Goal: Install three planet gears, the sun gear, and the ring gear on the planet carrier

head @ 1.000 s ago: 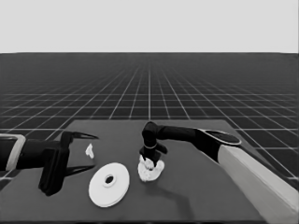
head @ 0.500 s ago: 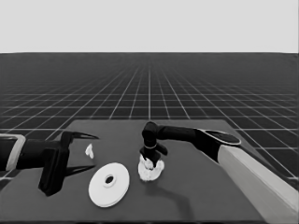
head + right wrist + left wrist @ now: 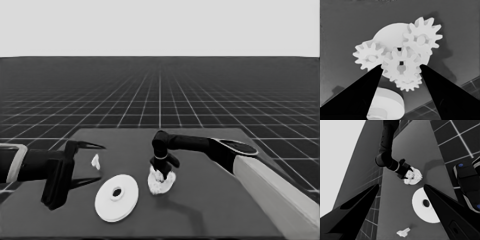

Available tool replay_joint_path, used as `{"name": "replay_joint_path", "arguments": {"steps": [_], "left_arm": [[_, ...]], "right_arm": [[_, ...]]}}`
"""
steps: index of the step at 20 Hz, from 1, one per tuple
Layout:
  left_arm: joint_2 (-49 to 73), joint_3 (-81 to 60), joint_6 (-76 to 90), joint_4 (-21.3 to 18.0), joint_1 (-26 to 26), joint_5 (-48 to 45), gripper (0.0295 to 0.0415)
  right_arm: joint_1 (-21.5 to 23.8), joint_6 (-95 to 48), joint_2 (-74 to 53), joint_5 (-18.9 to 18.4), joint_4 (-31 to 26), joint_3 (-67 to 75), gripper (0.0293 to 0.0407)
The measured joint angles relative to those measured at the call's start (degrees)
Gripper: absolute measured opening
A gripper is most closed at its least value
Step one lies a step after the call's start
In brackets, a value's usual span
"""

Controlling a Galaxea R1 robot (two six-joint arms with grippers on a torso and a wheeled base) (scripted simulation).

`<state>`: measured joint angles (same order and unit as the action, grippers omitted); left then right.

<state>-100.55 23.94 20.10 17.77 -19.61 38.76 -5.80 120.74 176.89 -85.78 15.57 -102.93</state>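
right gripper (image 3: 401, 71) grips centre gear (image 3: 400, 65) — unmarked

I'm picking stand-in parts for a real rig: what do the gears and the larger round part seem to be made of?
Gears: uniform matte white with crisp teeth and no metallic glint, so probably plastic, though a render leaves that open. Larger round part: the same flat white, glare-free, likely the same material. The right gripper straddles the middle gear.

Right gripper (image 3: 161, 174) blocks the smaller round part (image 3: 161, 183) from above; larger round part (image 3: 117, 197) crowds its left
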Motion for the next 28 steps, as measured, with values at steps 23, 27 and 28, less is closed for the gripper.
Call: {"name": "replay_joint_path", "arguments": {"steps": [23, 27, 28], "left_arm": [[0.0, 0.0, 0.0, 0.0, 0.0, 0.0, 0.0385], [0.0, 0.0, 0.0, 0.0, 0.0, 0.0, 0.0385], [0.0, 0.0, 0.0, 0.0, 0.0, 0.0, 0.0385]], "right_arm": [[-0.1, 13.6, 0.0, 0.0, 0.0, 0.0, 0.0339], [-0.2, 14.0, 0.0, 0.0, 0.0, 0.0, 0.0384], [-0.2, 14.0, 0.0, 0.0, 0.0, 0.0, 0.0384]]}}
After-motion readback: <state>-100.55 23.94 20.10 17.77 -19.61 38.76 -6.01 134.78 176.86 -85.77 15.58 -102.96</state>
